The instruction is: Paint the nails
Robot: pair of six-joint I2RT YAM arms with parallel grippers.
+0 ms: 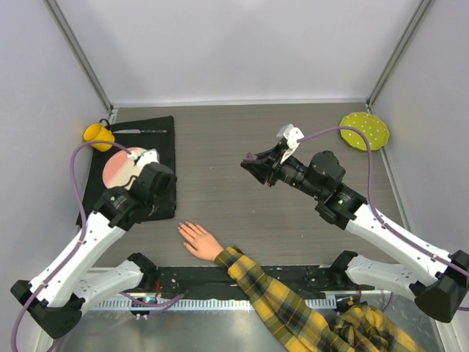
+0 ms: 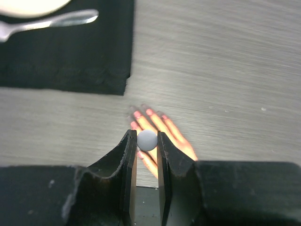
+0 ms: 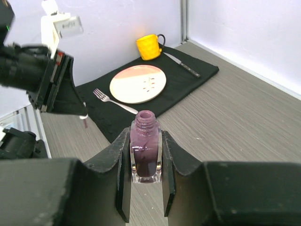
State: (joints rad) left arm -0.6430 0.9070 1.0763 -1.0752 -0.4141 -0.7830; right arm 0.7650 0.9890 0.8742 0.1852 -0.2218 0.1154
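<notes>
Nails (image 2: 137, 114) lie near, centre-left, on the spread hand (image 1: 196, 240). Left gripper (image 2: 146, 139) clamps a pale cap (image 2: 147, 141) just above them; a misaligned descent would smear skin. Farther right, right gripper (image 3: 146, 141) grips the open bottle (image 3: 145, 148); tilting risks spillage.

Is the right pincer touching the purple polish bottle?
Touching. In the right wrist view the right pincer clamps the open purple bottle, both fingers pressed against its sides.

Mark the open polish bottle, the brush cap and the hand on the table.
polish bottle (image 3: 146, 153), right wrist view, on its glass body.
brush cap (image 2: 147, 140), left wrist view, on its round pale top.
hand (image 1: 198, 240), top external view, on its back.
</notes>
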